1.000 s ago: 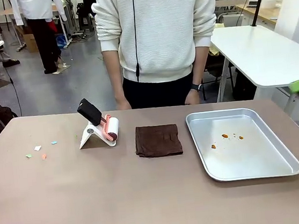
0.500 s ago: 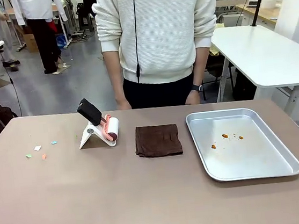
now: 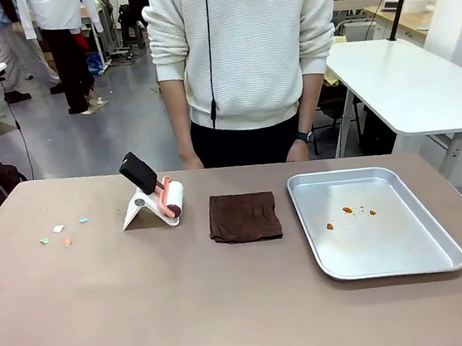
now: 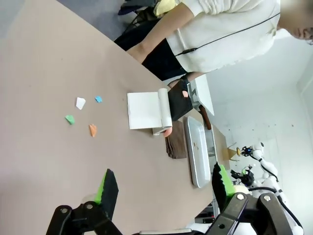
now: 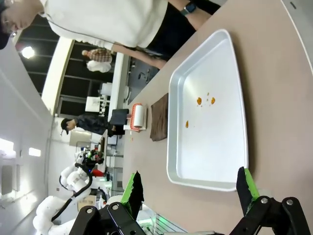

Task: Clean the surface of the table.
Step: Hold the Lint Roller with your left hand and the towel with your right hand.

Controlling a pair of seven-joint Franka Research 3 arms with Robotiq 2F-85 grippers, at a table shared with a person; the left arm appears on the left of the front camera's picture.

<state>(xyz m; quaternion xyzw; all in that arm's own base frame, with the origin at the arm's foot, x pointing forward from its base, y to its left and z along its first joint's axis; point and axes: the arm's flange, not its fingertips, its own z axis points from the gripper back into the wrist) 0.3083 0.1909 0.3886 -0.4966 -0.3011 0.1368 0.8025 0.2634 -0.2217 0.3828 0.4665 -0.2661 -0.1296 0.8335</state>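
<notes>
- The table (image 3: 147,316) is spreading across the front view, one wide brown top, and its near half is lying bare.
- Four paper scraps (image 3: 58,229) are sitting toward its left edge, well apart from the rest.
- One lint roller (image 3: 165,199) is leaning on one white stand (image 3: 139,210), and one brown cloth (image 3: 244,216) is lying just beside it.
- One silver tray (image 3: 390,247) is sitting near the right edge, carrying three orange specks (image 3: 347,209).
- One person (image 3: 243,55) is standing at the far edge.
- The left gripper (image 4: 164,188) and right gripper (image 5: 190,188) are both hanging over the table, fingers spread wide, gripping nothing.
</notes>
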